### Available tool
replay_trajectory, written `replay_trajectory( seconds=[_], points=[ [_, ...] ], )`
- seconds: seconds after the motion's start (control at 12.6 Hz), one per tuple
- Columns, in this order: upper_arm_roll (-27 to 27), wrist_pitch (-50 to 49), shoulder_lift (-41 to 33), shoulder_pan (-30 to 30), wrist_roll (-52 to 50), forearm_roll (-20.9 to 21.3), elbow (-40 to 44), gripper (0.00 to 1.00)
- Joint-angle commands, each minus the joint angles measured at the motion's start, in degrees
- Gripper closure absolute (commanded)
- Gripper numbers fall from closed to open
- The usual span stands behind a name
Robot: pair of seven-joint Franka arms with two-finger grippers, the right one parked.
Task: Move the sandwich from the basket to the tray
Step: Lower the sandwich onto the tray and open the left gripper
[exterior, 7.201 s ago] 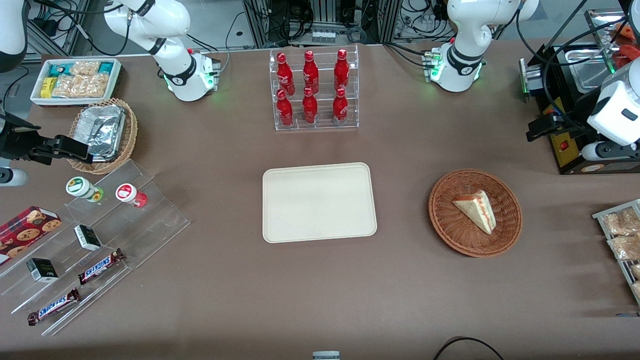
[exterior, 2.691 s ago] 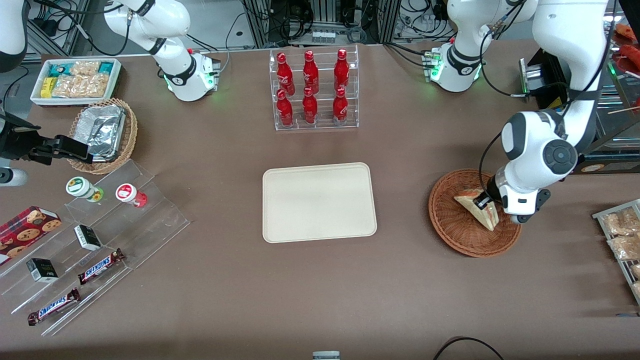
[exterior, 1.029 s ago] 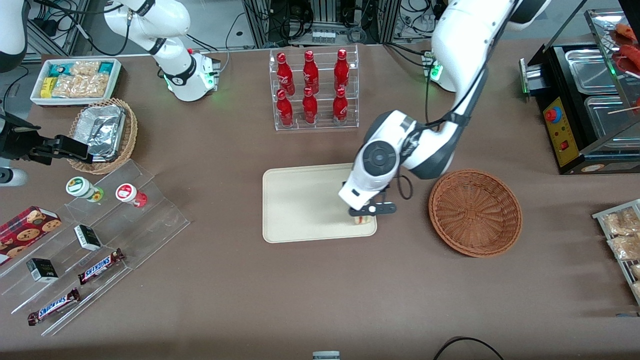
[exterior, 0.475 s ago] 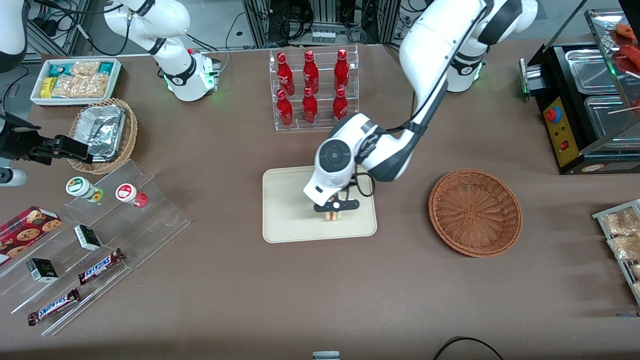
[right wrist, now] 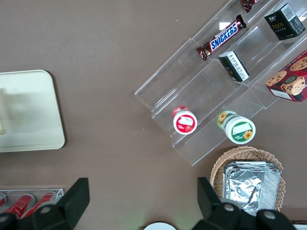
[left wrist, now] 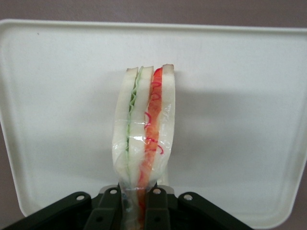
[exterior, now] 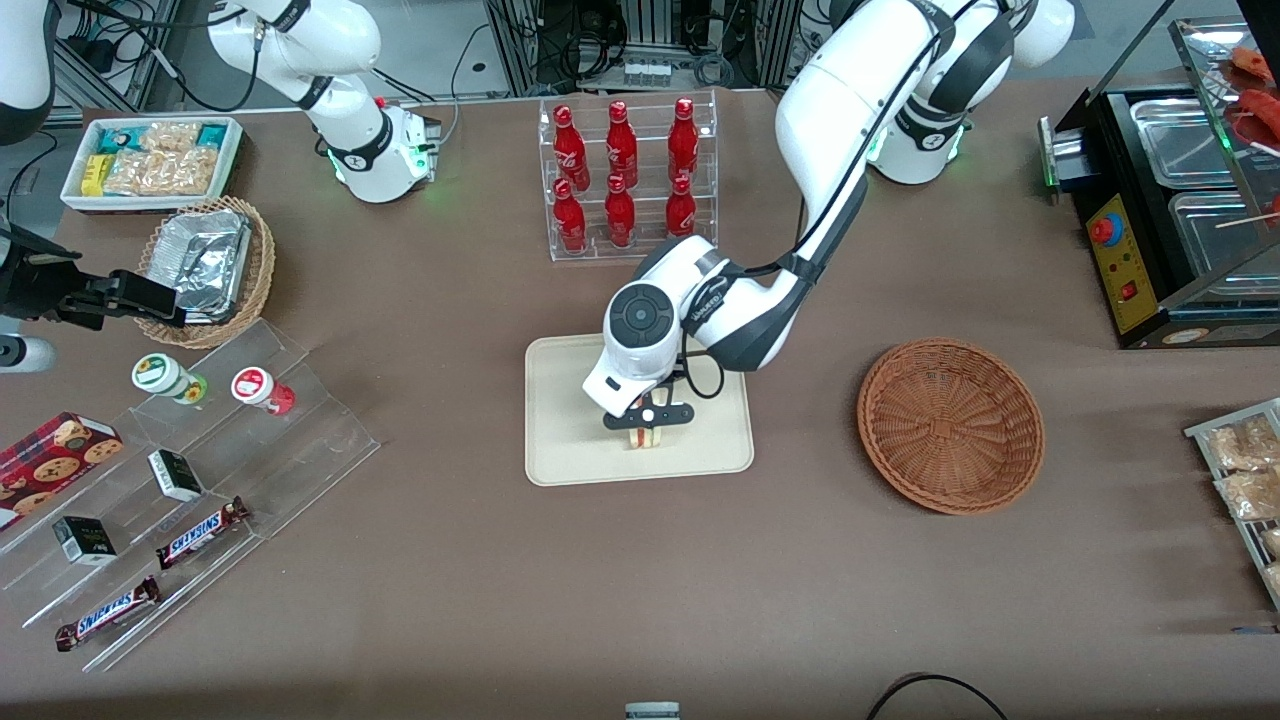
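Observation:
My left gripper (exterior: pixel 645 428) is over the cream-beige tray (exterior: pixel 562 420), shut on the sandwich (exterior: pixel 646 437). In the left wrist view the sandwich (left wrist: pixel 144 129) hangs on edge between the black fingers (left wrist: pixel 109 211), its green, white and red layers showing, with the tray (left wrist: pixel 240 96) just below it. I cannot tell whether the sandwich touches the tray. The reddish-brown wicker basket (exterior: pixel 950 425) stands empty beside the tray, toward the working arm's end of the table.
A clear rack of red bottles (exterior: pixel 625 180) stands farther from the front camera than the tray. A clear stepped stand with snack bars and cups (exterior: pixel 190 480), a tan basket with a foil container (exterior: pixel 205 265) and a white snack bin (exterior: pixel 150 160) lie toward the parked arm's end.
The gripper took the sandwich out of the basket and carried it over the tray. In the last half second it moved a little further along the tray, away from the basket.

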Motion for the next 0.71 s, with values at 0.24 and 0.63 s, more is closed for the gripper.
replay_trajectory(
  seconds=[0.24, 0.63],
  points=[
    [0.79, -1.54, 3.95, -1.66, -3.31, 2.97, 5.84, 1.0],
    [0.7, -0.75, 4.21, -1.75, -5.86, 2.79, 5.93, 1.0]
  ],
)
